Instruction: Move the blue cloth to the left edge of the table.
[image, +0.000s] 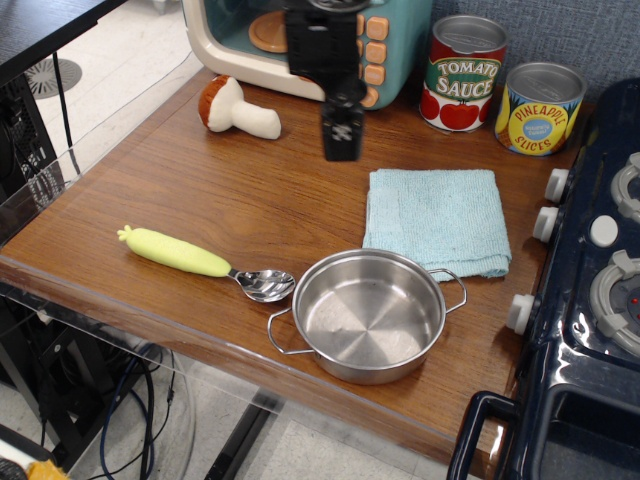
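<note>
The light blue cloth lies flat on the brown wood table, right of centre, just behind the steel pot. My black gripper hangs above the table, a little to the left of the cloth's back left corner and clear of it. Its fingers look close together and hold nothing, but I cannot tell for sure whether it is shut.
A spoon with a yellow-green handle lies front left. A toy mushroom and a toy microwave stand at the back. Tomato sauce and pineapple cans stand back right. The navy toy stove borders the right.
</note>
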